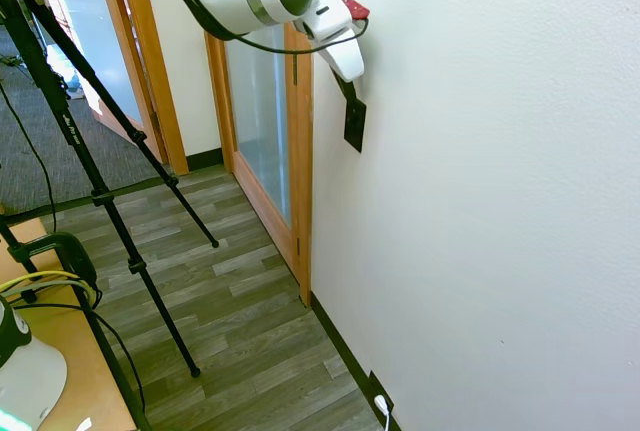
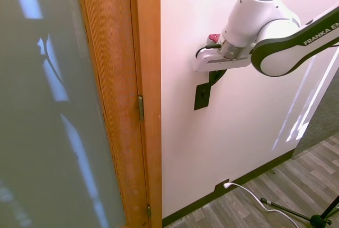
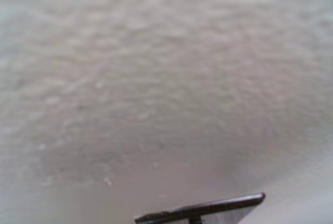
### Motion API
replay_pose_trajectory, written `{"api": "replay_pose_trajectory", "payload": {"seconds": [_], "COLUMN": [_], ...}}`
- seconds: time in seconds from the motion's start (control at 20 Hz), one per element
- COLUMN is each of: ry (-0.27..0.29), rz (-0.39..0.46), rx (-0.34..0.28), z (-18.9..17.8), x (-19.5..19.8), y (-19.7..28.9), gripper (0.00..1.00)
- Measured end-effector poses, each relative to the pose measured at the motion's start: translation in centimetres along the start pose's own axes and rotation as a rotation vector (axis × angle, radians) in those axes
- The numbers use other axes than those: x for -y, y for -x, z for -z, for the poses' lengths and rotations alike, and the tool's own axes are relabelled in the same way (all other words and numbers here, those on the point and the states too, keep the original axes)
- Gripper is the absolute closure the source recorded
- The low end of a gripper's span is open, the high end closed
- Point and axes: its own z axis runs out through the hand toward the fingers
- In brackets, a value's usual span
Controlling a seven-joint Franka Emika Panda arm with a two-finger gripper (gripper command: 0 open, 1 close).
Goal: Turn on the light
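The light switch is a small black upright plate on the white wall, just right of the wooden door frame; no lamp shows. My gripper comes down along the wall from above. Its dark fingers read as one narrow strip, shut on nothing, with the tip at the plate's top edge. From the other side, the gripper meets the upper right corner of the switch. The wrist view is mostly blurred wall, with a dark edge of the switch at the bottom.
A wooden door frame with frosted glass stands right beside the switch. Low on the wall, a black socket holds a white plug. Wood-look flooring runs along the wall.
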Motion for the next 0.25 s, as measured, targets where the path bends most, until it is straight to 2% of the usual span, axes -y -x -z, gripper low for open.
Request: {"api": "replay_pose_trajectory", "payload": {"seconds": [0.25], "ry": [-0.028], "rz": [-0.031], "rx": [-0.023], "z": [4.0], "x": [-1.4], "y": [-0.6], "gripper": [1.00]}}
